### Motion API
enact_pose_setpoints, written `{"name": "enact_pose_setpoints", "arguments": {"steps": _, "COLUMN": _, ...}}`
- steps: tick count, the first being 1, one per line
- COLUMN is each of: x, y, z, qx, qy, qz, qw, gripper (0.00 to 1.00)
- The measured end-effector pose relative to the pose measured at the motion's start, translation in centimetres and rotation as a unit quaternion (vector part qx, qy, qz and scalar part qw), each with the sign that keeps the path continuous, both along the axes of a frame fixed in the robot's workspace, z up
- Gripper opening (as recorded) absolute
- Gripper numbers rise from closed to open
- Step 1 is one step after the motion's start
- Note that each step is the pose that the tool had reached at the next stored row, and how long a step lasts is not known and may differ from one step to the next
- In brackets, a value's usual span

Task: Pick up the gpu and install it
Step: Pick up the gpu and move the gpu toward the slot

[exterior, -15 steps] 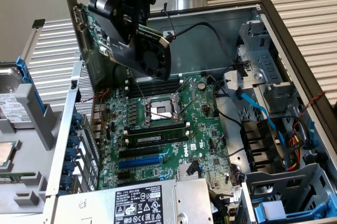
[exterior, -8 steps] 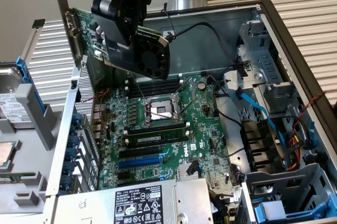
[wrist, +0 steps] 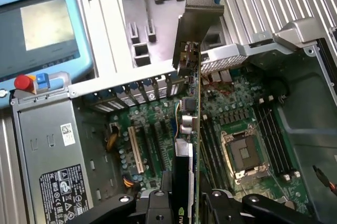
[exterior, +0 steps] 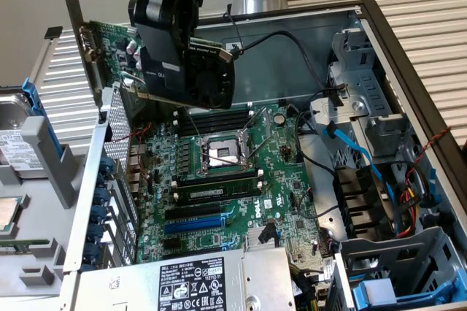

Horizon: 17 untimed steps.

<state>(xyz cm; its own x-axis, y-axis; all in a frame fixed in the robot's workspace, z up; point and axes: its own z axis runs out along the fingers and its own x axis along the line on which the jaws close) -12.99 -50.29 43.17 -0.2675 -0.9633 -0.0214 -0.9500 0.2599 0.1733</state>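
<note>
We see the pincer clenched on the gpu, aloft over the motherboard; long axis roughly parallel to the expansion slots, bracket toward the rear wall.

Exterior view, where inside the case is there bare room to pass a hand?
Bare case floor between the motherboard and the black fan parts, crossed by black cabling. Crowded: wiring by the drive cage on the exterior view's right; the held gpu over the board's opposite corner.
</note>
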Motion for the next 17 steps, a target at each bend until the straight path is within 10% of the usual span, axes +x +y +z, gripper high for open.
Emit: {"name": "enact_pose_setpoints", "arguments": {"steps": 17, "x": 1.7, "y": 0.00, "z": 0.00, "qx": 0.0000, "qy": 0.0034, "qz": 0.057, "qw": 0.9983, "gripper": 0.29}}
